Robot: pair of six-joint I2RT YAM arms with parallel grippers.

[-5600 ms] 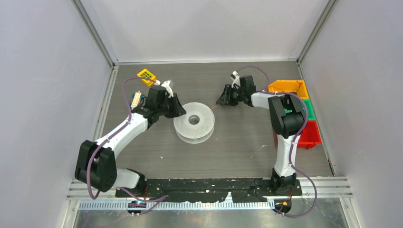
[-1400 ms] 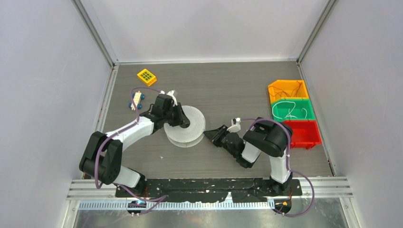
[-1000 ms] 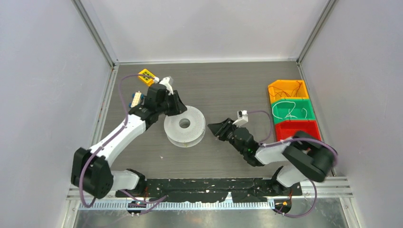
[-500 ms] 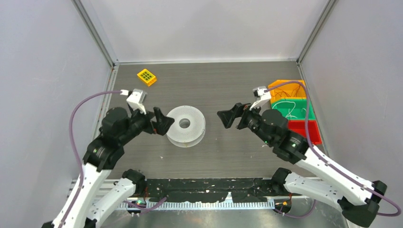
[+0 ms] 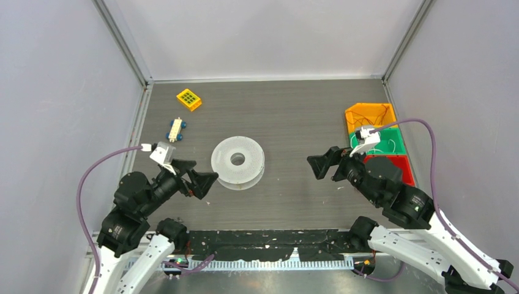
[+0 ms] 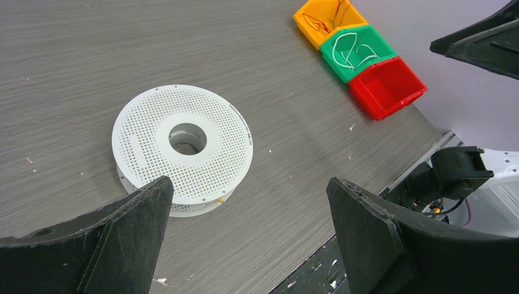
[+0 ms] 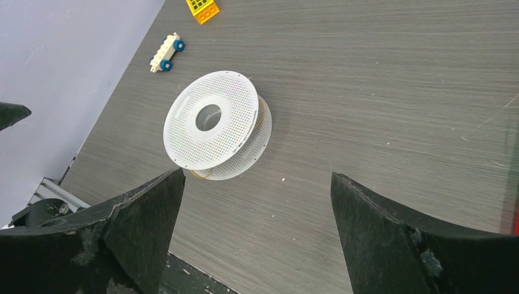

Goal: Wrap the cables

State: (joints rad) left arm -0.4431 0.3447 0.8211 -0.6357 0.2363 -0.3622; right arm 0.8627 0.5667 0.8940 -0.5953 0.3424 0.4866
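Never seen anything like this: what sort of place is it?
Probably a robotics lab test cell: a left arm and right arm bolted at a table's edge, wall panels around, and props like a perforated white spool and toy car.

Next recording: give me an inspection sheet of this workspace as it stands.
Surface: dark wood-grain table.
Job's things: white perforated spool lying flat mid-table; yellow-orange wire wound between its flanges.
Clutter: yellow brick and toy car far left; orange bin, green bin, red bin in a row at the right edge, wires in the first two.
Grippers: left gripper and right gripper open, holding nothing, apart from the spool on either side.
Cables: purple cords along both arms.
Surroundings: pale walls, aluminium frame.
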